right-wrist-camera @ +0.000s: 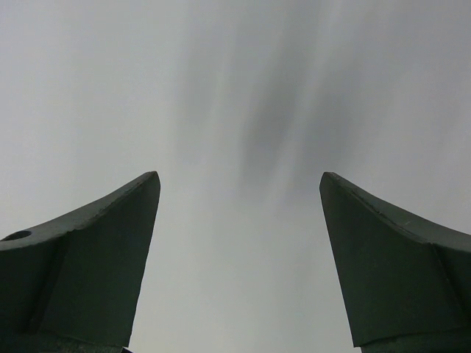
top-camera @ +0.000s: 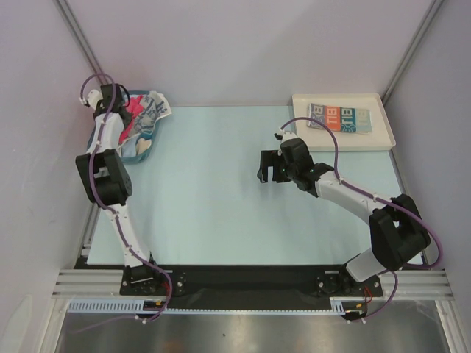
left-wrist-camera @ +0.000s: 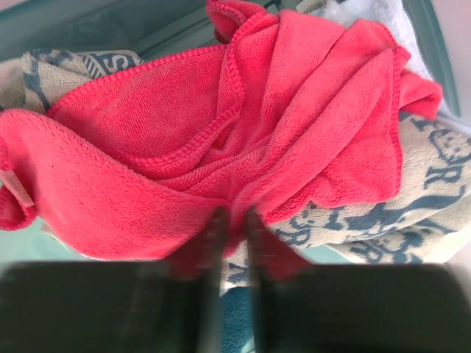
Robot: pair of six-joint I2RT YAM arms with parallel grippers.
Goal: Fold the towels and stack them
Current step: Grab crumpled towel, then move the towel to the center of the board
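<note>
My left gripper (left-wrist-camera: pixel 234 217) reaches into the teal bin (top-camera: pixel 148 151) at the far left and is shut on a fold of the red-pink towel (left-wrist-camera: pixel 221 125), which lies crumpled on top of the pile (top-camera: pixel 135 112). The blue-and-white patterned towel (left-wrist-camera: pixel 434 173) lies under it and hangs over the bin's right rim (top-camera: pixel 156 108). A darker blue cloth (left-wrist-camera: pixel 237 316) shows below the jaws. The teal/white/orange lettered towel (top-camera: pixel 341 118) lies folded in the white tray (top-camera: pixel 384 137). My right gripper (top-camera: pixel 268 170) is open and empty above the table (right-wrist-camera: pixel 239 176).
The pale blue mat (top-camera: pixel 221 191) covers the table between the bin and the tray. Grey walls close in at the back and both sides. The right arm stretches from its base toward the middle of the mat.
</note>
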